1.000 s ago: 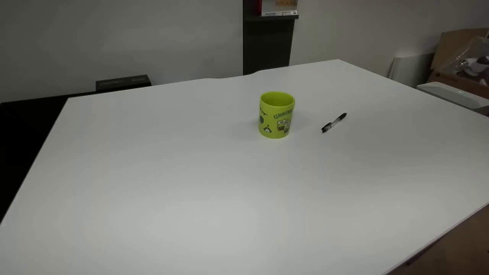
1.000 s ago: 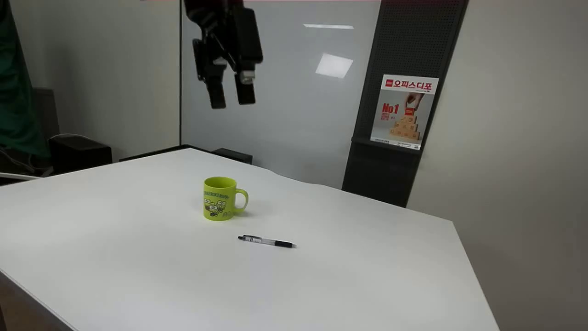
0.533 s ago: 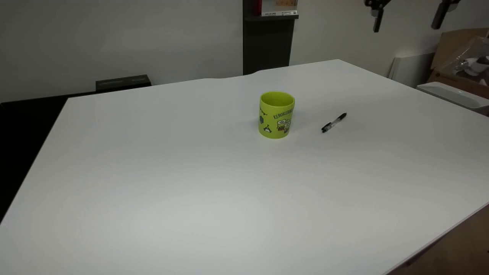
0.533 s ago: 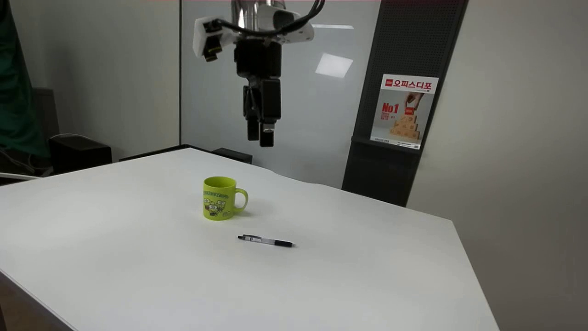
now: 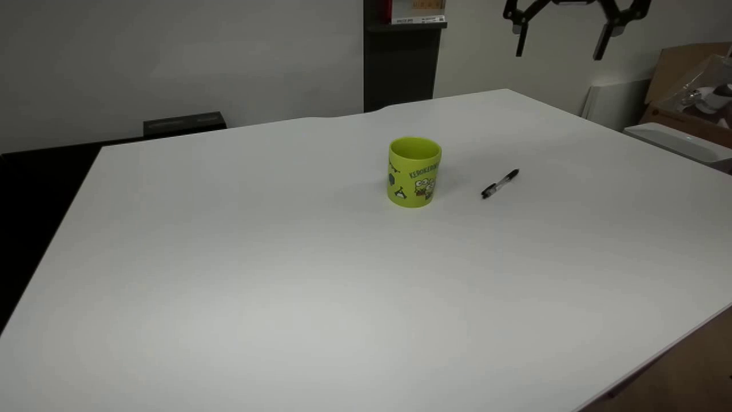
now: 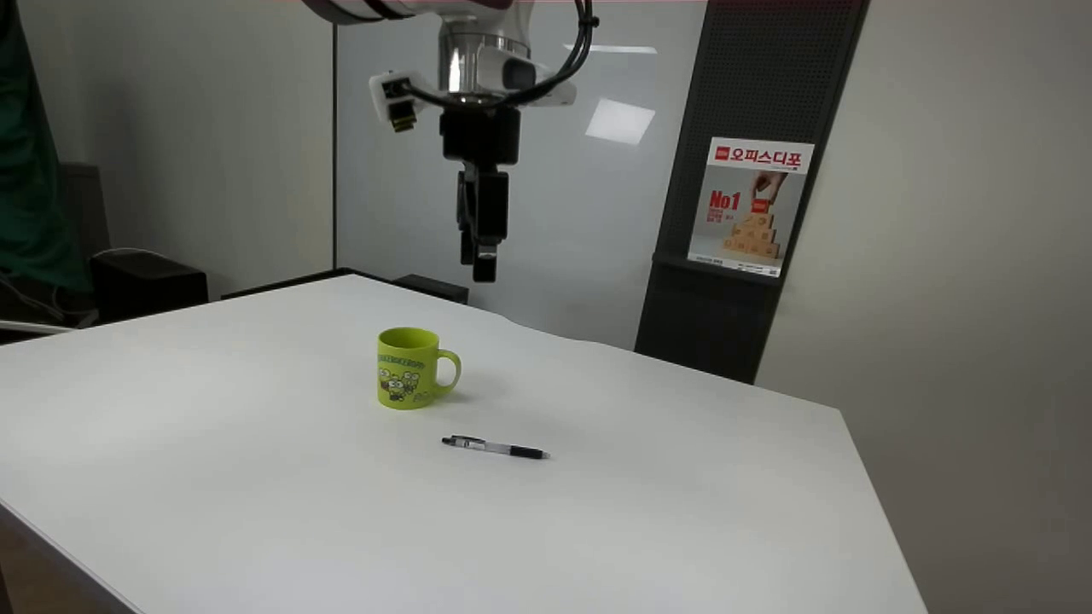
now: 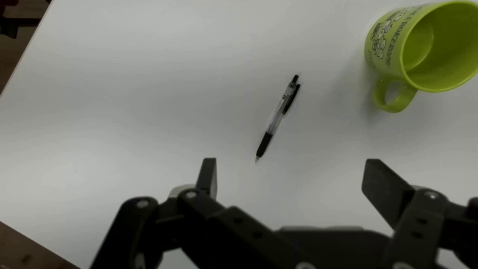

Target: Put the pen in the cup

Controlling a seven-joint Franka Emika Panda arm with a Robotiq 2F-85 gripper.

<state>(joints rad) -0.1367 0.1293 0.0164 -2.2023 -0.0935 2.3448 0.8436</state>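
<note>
The pen, with a clear barrel and black grip, lies flat on the white table in both exterior views (image 5: 500,183) (image 6: 495,448). It also shows in the wrist view (image 7: 276,117), slanted ahead of the fingertips. The lime-green cup stands upright beside it in both exterior views (image 5: 413,183) (image 6: 401,379). In the wrist view the cup (image 7: 392,45) is at the upper right, its handle toward the pen and its inside empty. My gripper (image 5: 558,57) is wide open and empty, pointing down high above the table. It also shows in an exterior view (image 6: 476,271) and the wrist view (image 7: 291,159).
The white table (image 5: 257,274) carries the pen and the cup. A dark panel with a poster (image 6: 751,209) stands behind its far edge. A cardboard box (image 5: 695,114) and a white tray (image 5: 680,143) are beyond the table's side. A black box (image 6: 149,277) stands behind.
My gripper has come into an exterior view from the upper right and moved left and lower. It was tilted and now points straight down. The pen and cup have not moved.
</note>
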